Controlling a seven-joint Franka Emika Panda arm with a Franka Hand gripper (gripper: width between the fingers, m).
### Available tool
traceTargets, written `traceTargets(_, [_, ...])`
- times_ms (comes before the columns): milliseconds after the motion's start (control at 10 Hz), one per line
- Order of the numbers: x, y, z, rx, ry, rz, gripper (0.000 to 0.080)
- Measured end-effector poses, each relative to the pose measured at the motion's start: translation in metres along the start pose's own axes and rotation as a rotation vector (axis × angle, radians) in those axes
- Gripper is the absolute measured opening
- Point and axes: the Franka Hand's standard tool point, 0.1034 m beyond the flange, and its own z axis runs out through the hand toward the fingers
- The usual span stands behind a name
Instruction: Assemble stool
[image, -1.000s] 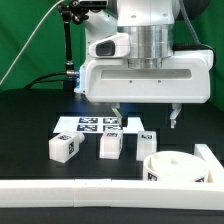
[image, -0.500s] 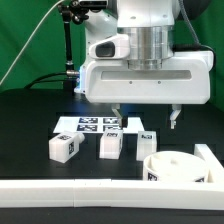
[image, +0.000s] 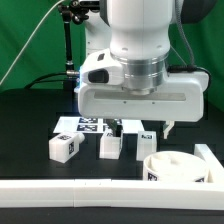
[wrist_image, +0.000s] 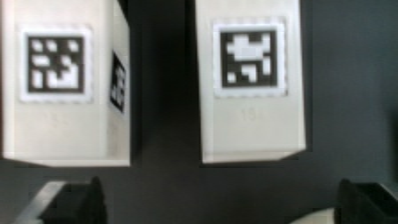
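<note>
Well, the gripper (image: 143, 128) hung open above the black counter (image: 25, 130), its jaws spread wide and holding nothing. Three chunky white legs stood in a row below it. One leg (image: 65, 148) was toward the exterior view's left, a middle leg (image: 109, 146) stood near it, and a third leg (image: 147, 143) was just behind the ring seat (image: 180, 168). That seat sat low at the exterior view's right. The marker board (image: 88, 124) lay farther back, behind the legs. A long white rail (image: 90, 190) ran along the near edge. In the wrist view, two of the legs stood side by side with a dark gap between them, tags facing the camera. The fingertips (wrist_image: 71, 200) were clear of both.
</note>
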Motion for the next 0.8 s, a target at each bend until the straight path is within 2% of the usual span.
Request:
traceTargets(200, [-0.004, 0.000, 0.000, 0.007, -0.135, -0.016, 0.0649])
traceTargets(300, [0.000, -0.004, 0.000, 0.007, -0.172, -0.037, 0.0649])
traceTargets(500, [-0.003, -0.010, 0.002, 0.010, -0.283, -0.066, 0.0649])
traceTargets(700, [-0.008, -0.007, 0.007, -0.001, -0.433, -0.068, 0.0649])
traceTargets(800, [-0.007, -0.008, 0.010, -0.003, -0.468, -0.070, 0.0649])
